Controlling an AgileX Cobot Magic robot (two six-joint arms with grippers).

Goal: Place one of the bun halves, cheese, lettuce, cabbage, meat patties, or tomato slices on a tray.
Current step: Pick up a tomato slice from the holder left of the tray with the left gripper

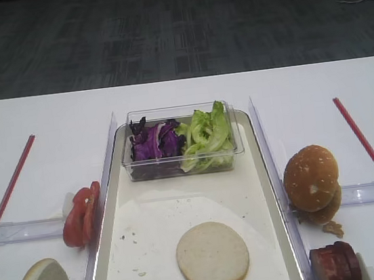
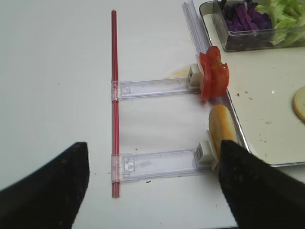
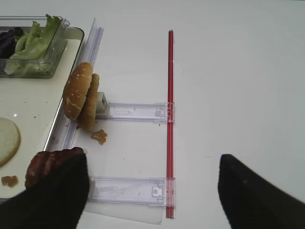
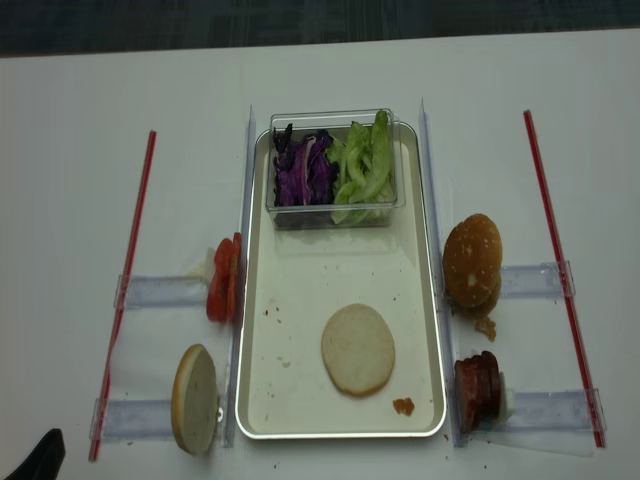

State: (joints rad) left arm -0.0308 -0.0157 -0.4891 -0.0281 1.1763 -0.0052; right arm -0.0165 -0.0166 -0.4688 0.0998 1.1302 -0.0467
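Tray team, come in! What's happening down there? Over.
Left tool open, empty. Right tool open, empty. One pale bun half flat on tray; tomato slices waiting in left rack. Nothing in the way.

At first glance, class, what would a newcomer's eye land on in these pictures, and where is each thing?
The clear tub at the far end of the tray stands out, with purple cabbage on its left and green lettuce on its right. A pale bun half lies flat near the tray's near end. Red tomato slices stand on edge in the left rack.
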